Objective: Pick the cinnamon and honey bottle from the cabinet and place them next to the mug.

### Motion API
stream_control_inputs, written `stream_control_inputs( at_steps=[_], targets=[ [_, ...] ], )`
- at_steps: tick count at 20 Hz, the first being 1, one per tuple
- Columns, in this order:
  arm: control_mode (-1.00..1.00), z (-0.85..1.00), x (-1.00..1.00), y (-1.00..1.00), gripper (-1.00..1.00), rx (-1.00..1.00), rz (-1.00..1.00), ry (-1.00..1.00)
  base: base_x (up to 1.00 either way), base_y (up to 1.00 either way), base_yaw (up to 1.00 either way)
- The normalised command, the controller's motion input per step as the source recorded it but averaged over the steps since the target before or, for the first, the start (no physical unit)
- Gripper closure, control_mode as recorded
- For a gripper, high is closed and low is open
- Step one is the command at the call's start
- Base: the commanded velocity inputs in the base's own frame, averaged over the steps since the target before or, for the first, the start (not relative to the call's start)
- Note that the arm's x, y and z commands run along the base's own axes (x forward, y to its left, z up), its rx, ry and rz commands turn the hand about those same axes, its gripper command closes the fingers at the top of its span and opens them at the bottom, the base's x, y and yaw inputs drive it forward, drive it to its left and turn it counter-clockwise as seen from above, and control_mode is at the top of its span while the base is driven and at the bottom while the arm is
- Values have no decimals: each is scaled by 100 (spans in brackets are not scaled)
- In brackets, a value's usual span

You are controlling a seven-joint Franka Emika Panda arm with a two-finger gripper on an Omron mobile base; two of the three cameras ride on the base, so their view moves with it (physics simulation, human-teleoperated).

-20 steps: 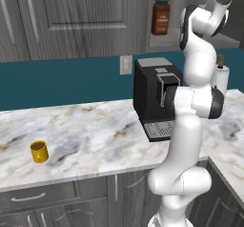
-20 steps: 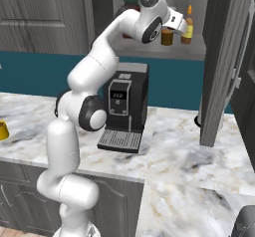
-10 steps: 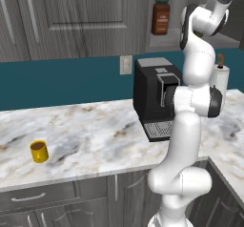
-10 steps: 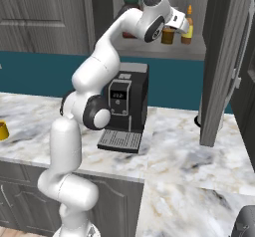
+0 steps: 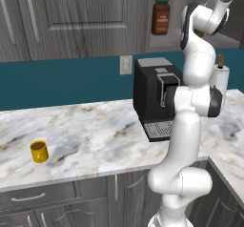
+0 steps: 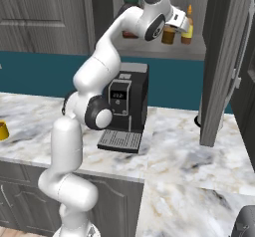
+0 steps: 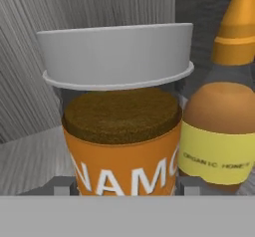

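Reads "NAM" on the cinnamon (image 7: 122, 131) label, "ORGANIC HONEY" on the honey bottle (image 7: 221, 111). Pincer (image 7: 122, 187) fingers flanking the cinnamon; grip impossible to tell.

In the cabinet (image 6: 226, 57) niche, the honey bottle (image 7: 221, 116) stands just beside the cinnamon (image 7: 122, 126), almost touching; the cinnamon's other side is open toward the niche's wall.

Glossy white rounded arm (image 5: 188, 126) with dark grey joint caps
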Motion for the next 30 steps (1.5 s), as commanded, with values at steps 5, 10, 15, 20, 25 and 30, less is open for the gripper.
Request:
stream_control_inputs(
  at_steps=[5,10,15,20,25,30],
  targets=[
    [-100,0,-76,22,100,0,0,-3,0,0,0],
    [-100,0,-100,72,100,0,4,-6,0,0,0],
    [-100,-1,-100,93,100,0,12,-4,0,0,0],
    [-100,-25,-100,69,100,0,17,-5,0,0,0],
    [-100,-51,-100,35,100,0,20,-10,0,0,0],
    [-100,-63,-100,45,100,0,21,-10,0,0,0]
  ],
)
